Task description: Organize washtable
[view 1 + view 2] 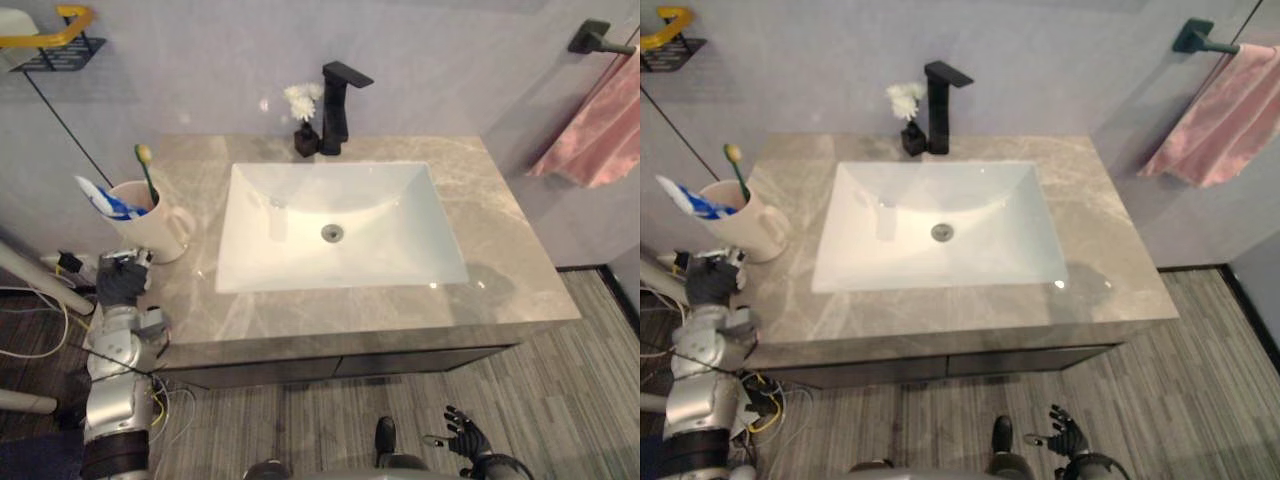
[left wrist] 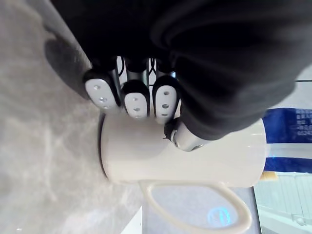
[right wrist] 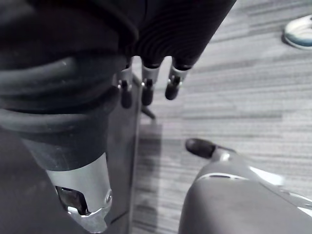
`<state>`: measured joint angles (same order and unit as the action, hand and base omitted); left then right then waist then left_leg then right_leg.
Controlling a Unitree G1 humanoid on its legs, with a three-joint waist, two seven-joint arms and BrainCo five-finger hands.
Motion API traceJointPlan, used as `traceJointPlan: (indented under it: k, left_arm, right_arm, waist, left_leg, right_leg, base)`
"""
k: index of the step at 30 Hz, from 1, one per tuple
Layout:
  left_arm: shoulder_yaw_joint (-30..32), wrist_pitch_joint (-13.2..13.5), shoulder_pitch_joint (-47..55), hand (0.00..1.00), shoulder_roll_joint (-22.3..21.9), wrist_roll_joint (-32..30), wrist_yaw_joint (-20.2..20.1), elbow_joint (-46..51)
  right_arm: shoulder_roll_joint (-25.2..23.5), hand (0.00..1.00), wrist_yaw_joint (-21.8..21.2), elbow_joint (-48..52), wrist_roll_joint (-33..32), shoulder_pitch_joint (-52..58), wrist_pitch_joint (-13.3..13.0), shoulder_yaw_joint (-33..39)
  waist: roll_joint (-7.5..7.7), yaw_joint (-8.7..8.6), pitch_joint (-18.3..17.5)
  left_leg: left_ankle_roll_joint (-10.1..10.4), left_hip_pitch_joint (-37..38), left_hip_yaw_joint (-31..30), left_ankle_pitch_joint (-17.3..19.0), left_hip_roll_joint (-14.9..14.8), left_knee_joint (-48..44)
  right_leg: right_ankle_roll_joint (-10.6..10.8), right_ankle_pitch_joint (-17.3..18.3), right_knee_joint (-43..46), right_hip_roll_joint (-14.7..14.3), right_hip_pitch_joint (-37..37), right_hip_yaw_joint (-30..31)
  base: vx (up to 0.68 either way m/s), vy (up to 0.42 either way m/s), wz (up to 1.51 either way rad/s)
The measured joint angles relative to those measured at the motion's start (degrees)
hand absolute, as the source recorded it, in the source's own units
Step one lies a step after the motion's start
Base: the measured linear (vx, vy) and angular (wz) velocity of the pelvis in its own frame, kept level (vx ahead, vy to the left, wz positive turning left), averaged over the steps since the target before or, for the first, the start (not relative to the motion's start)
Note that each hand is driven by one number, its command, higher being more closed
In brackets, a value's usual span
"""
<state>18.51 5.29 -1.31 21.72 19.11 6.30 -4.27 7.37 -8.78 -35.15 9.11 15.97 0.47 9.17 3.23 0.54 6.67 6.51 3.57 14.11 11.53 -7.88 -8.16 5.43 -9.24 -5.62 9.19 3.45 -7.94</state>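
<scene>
Glossy ceramic mug (image 1: 152, 222), polished marble-look countertop (image 1: 495, 225), matt black tap (image 1: 335, 112).

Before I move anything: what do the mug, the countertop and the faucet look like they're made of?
Mug: probably glazed ceramic; cream, glossy, with sharp highlights along its side.
Countertop: polished stone or a stone-look slab; grey-beige veining, soft reflections.
Faucet: likely metal with a matte black coating; angular, no shine.
</scene>
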Motion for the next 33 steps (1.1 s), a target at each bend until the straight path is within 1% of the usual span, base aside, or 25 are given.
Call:
traceJointPlan:
  k: [6, 12, 17, 21, 33]
  left_arm:
    - [-0.43, 0.0, 0.0, 1.0, 0.22, -0.01, -0.07, 0.0]
    - [-0.43, -0.04, -0.3, 1.0, 0.55, -0.01, -0.05, -0.1]
    - [-0.41, -0.14, -2.44, 1.0, 0.61, 0.0, 0.08, -1.39]
    - [-0.42, -0.15, -2.61, 1.0, 1.81, -0.01, 0.07, -1.4]
    - [-0.4, -0.16, -4.71, 1.0, 2.22, 0.09, 0.14, -2.68]
  right_arm:
    - [0.0, 0.0, 0.0, 0.0, 0.0, 0.0, 0.0, 0.0]
    - [0.0, 0.0, 0.07, 0.0, 0.0, 0.01, 0.01, 0.01]
    - [0.0, 0.0, 0.12, 0.03, -0.01, 0.04, 0.05, 0.01]
    - [0.0, 0.0, 0.63, 0.12, -0.03, 0.0, 0.05, 0.02]
    - [0.0, 0.0, 1.14, 0.15, -0.07, -0.62, 0.07, 0.37]
  waist:
    - [-0.13, -0.45, 0.09]
    - [-0.2, -1.26, 0.13]
    - [-0.6, -1.32, 0.39]
    - [-0.82, -1.38, 0.57]
    - [-0.28, -1.39, 1.44]
  left_leg:
    - [0.0, -0.04, 0.13, 0.0, 0.0, 0.03]
    - [0.0, -0.53, 0.33, 0.0, 0.0, -0.14]
    - [-0.01, -0.9, 0.43, -0.01, 0.0, -0.48]
    - [-0.01, -1.82, 0.58, -0.01, 0.0, -0.79]
    - [-0.07, -3.08, 0.59, 0.02, 0.0, -1.1]
  right_leg:
    - [0.01, -0.05, 0.0, -0.01, 0.14, 0.11]
    - [-0.29, -0.4, 0.0, -0.03, 0.71, 0.16]
    - [-0.48, -0.74, 0.0, -0.03, 1.01, 0.15]
    - [-0.57, -0.94, 0.0, -0.04, 1.99, 0.32]
    - [-0.88, -1.26, 0.0, -0.06, 3.13, 0.28]
  base:
    - [0.0, 0.0, 0.0]
    - [-0.01, -0.005, -0.01]
    - [-0.03, -0.012, -0.02]
    - [-0.04, -0.02, -0.03]
    - [0.0, -0.002, 0.0]
